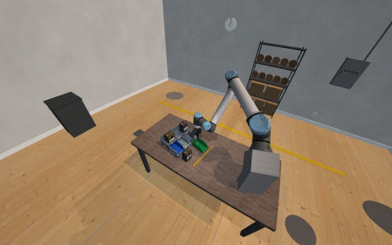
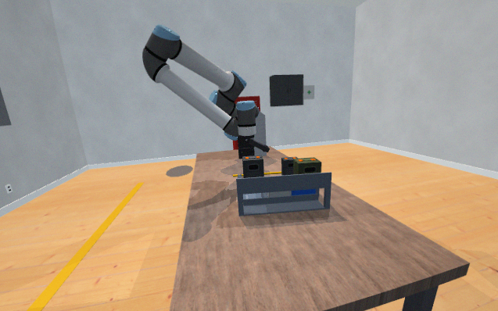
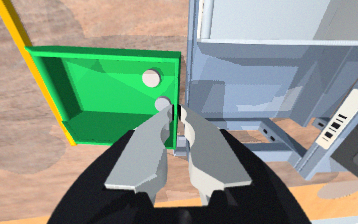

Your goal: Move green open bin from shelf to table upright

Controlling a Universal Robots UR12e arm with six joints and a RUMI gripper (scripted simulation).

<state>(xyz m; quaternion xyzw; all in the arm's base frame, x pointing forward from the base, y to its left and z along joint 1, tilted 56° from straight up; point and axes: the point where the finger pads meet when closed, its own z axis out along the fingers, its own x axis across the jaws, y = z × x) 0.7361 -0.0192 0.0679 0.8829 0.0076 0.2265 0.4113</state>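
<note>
The green open bin [image 1: 200,145] [image 3: 111,90] is upright, just outside the grey-blue shelf [image 1: 165,142] [image 2: 283,181] [image 3: 261,75], over the table [image 1: 224,181] beside a yellow strip [image 1: 203,156] [image 3: 16,35]. Two white round parts [image 3: 151,78] lie inside it near the wall facing the shelf. My gripper [image 1: 196,135] [image 3: 176,105] is shut on that thin bin wall, one finger inside and one outside. I cannot tell whether the bin touches the table. In the exterior view the bin is hidden behind the shelf.
The shelf holds a blue bin [image 1: 176,148] and a grey bin [image 1: 185,141]. Dark boxes stand on and around the shelf [image 1: 183,125] [image 1: 170,136] [image 1: 187,154] [image 2: 252,166]. The arm's grey pedestal [image 1: 259,172] stands at the table's right end.
</note>
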